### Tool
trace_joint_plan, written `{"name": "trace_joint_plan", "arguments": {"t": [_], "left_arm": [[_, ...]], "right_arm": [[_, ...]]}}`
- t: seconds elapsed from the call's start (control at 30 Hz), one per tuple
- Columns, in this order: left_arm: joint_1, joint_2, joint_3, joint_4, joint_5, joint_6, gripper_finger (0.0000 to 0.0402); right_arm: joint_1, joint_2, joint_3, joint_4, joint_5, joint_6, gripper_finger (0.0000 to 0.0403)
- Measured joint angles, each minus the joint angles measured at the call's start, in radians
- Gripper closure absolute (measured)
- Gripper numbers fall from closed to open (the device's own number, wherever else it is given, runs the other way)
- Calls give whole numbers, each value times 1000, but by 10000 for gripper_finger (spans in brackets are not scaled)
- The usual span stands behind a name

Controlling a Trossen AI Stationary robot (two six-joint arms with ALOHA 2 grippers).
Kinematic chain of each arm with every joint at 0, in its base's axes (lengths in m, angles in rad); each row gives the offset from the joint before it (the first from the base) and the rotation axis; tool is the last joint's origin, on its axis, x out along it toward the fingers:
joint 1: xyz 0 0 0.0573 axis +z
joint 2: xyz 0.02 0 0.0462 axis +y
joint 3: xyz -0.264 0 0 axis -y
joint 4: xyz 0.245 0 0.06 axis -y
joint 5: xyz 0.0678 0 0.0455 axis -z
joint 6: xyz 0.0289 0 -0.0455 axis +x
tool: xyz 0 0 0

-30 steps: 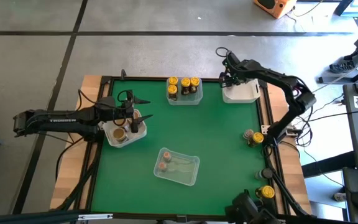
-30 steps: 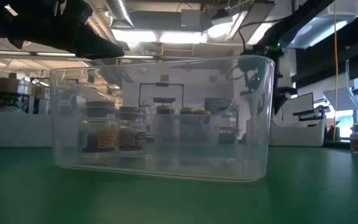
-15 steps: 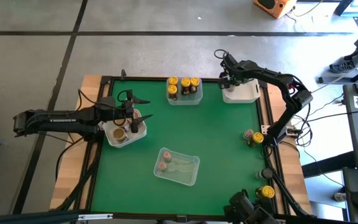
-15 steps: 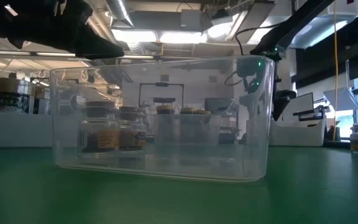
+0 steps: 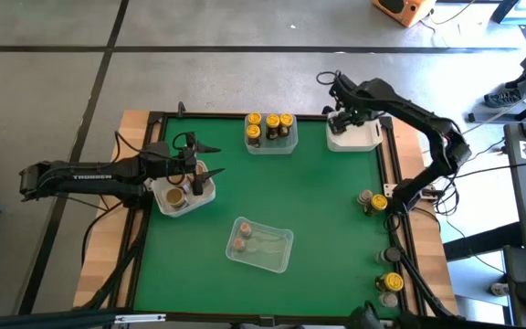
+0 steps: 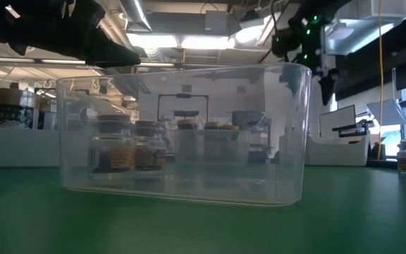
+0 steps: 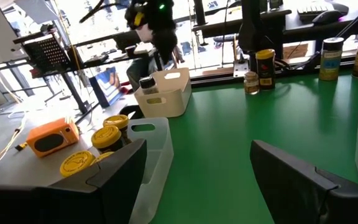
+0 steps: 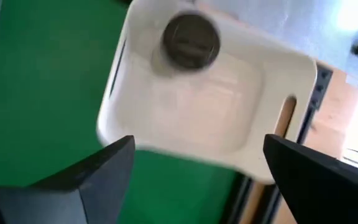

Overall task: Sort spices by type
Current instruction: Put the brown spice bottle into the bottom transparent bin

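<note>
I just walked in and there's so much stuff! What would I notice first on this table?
Probably the bright green table with two dark robot arms reaching over it. At the far right corner, the right gripper hangs open above a white tub with one dark-lidded jar inside. At the far edge sits a clear tub packed with yellow-lidded jars, and the left gripper hovers open over another tub on the left side.

green table [image 5: 318, 210], white tub [image 5: 359, 137], clear tub [image 5: 277, 256]
</note>
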Motion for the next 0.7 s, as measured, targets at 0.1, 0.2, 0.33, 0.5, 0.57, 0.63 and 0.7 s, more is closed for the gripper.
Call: {"name": "trace_joint_plan", "arguments": {"t": [0.1,0.2,0.33,0.5,0.57,0.63,0.7], "left_arm": [[0,0,0,0,0,0,116],[0,0,0,0,0,0,116],[0,0,0,0,0,-2,116],[0,0,0,1,0,-2,116],[0,0,0,1,0,-1,116],[0,0,0,2,0,-2,116],[0,0,0,2,0,-3,116]], "right_arm": [[64,-37,-2,-73,0,28,49],[133,-57,-1,-143,0,86,49],[218,-58,-4,-244,-3,176,49],[309,-57,-49,-301,-58,264,49],[332,-58,-76,-307,-85,283,49],[350,-58,-116,-296,-101,302,49],[357,-58,-162,-288,-105,313,49]]}}
